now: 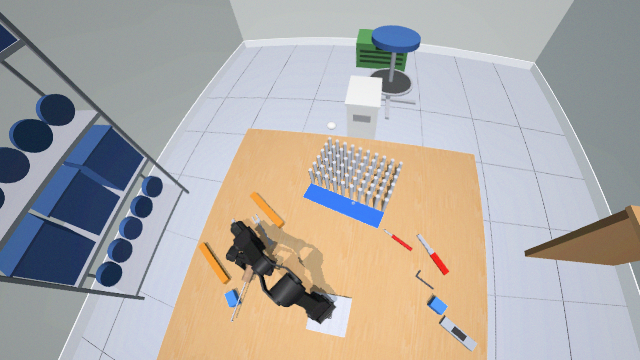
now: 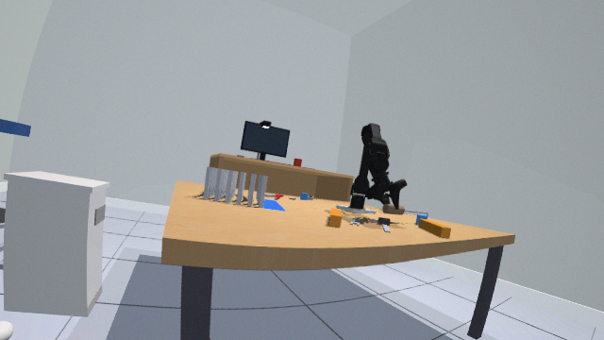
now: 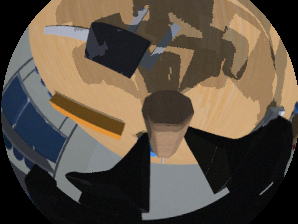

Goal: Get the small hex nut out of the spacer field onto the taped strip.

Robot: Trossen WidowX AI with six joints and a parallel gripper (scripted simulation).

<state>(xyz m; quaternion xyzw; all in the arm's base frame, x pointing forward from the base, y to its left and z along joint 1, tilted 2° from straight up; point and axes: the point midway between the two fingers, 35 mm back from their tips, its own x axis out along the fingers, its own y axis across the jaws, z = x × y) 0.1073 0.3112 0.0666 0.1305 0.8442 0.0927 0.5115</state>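
- Clamped between the fingers of the gripper (image 1: 246,276) is the wooden handle (image 3: 166,123) of a hook tool, seen end-on in the wrist view
- From that handle a thin metal rod (image 1: 238,303) is seen to run toward the near left edge of the table (image 1: 280,345)
- Just beside the rod a small blue block (image 1: 231,298) is placed, and an orange bar (image 1: 214,262) lies near it on the left
- A second orange bar (image 1: 267,209) is laid farther in, ahead of the arm
- The hex nut (image 1: 353,203) is found as a tiny pale speck on the blue taped strip (image 1: 343,205), just in front of the standing spacers (image 1: 355,173)
- Well apart on the right, two red-handled tools (image 1: 433,254) and a dark hex key (image 1: 424,279) are laid flat
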